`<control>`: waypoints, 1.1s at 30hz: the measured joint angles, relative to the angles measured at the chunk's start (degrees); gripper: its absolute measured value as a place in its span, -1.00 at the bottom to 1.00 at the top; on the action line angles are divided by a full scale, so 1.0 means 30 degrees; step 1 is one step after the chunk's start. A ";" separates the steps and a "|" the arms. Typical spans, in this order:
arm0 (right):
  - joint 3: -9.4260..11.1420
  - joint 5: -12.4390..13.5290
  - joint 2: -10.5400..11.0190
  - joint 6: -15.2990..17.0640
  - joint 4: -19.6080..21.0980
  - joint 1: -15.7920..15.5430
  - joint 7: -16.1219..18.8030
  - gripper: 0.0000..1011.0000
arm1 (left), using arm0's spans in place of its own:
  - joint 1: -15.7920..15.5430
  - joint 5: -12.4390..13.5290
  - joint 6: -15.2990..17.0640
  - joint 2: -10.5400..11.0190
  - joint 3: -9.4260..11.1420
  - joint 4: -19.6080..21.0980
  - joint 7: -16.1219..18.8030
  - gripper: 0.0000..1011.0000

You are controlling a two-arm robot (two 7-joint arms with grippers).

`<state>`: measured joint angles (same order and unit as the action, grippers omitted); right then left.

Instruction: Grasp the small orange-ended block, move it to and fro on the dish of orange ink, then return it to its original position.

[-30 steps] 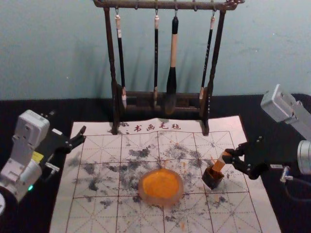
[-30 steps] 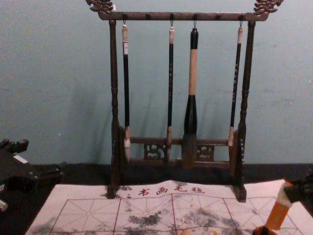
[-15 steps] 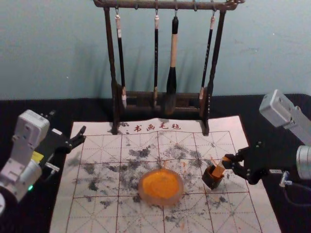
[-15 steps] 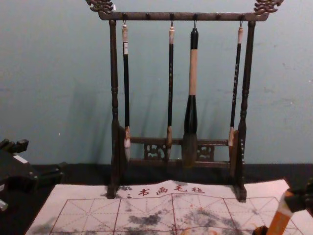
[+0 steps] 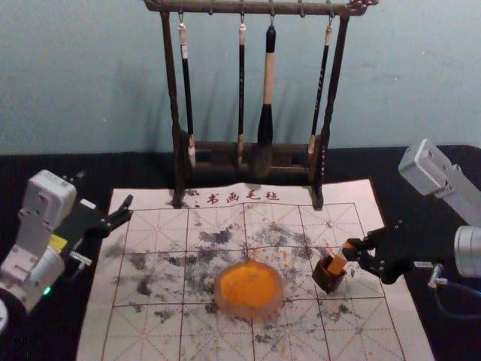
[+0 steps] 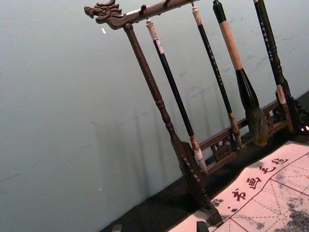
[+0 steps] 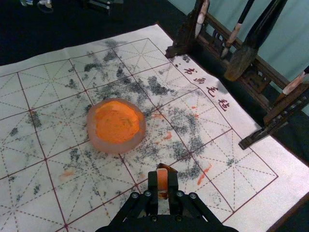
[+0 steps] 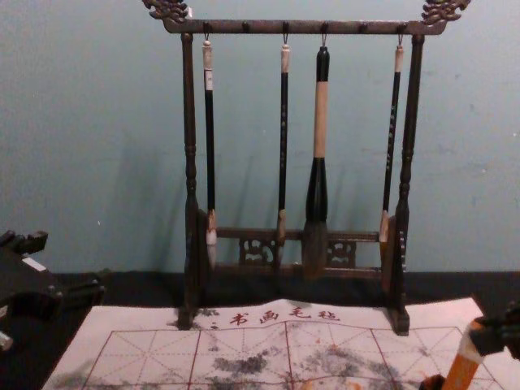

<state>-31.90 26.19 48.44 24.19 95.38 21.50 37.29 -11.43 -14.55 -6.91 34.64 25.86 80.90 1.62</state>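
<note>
Pale blue-green wall (image 5: 90, 90) rises behind a table covered in black cloth (image 5: 154, 171). Spread over the cloth lies a whitish writing mat (image 5: 154, 342), ruled with dark red grid lines, smudged grey-black and flecked orange, with red characters along its far edge. A dark wooden rack (image 5: 176, 90) stands at that edge with four brushes (image 5: 268, 83) hanging from it. The round dish (image 5: 279, 305) of orange ink sits near the mat's middle.

To the dish's right, the right gripper (image 5: 350, 252) has its fingers closed on the orange-ended block (image 5: 337, 263), which leans with its lower end at the mouth of a small dark box (image 5: 328, 280); whether it is inside, I cannot tell. The left gripper (image 5: 106, 191) is parked by the mat's far left corner, fingers spread apart, holding nothing.
</note>
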 joint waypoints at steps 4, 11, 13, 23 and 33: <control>-0.0073 -0.0013 -0.0279 0.0090 -0.0412 0.0174 -0.0069 -0.83 | 0.0000 0.0000 0.0000 0.0000 0.0000 0.0000 0.0000 0.98; -0.0232 -0.0065 -0.0712 0.0236 -0.1083 0.0464 -0.0136 -0.83 | 0.0000 -0.0001 0.0000 0.0000 0.0000 -0.0001 0.0000 0.98; -0.0288 -0.0091 -0.0828 0.0271 -0.1259 0.0535 -0.0137 -0.83 | 0.0000 0.0000 0.0000 0.0000 -0.0001 0.0000 0.0001 0.98; -0.0504 -0.0218 -0.1088 0.0347 -0.1697 0.0772 -0.0043 -0.83 | 0.0000 -0.0001 0.0000 0.0000 0.0000 0.0001 0.0000 0.98; -0.0887 -0.0358 -0.1169 0.0461 -0.1881 0.0949 0.0310 -0.83 | 0.0000 0.0000 0.0000 0.0000 -0.0001 0.0000 0.0000 0.98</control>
<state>-34.56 25.12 44.93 25.58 89.73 24.35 38.22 -11.43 -14.55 -6.91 34.64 25.86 80.90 1.62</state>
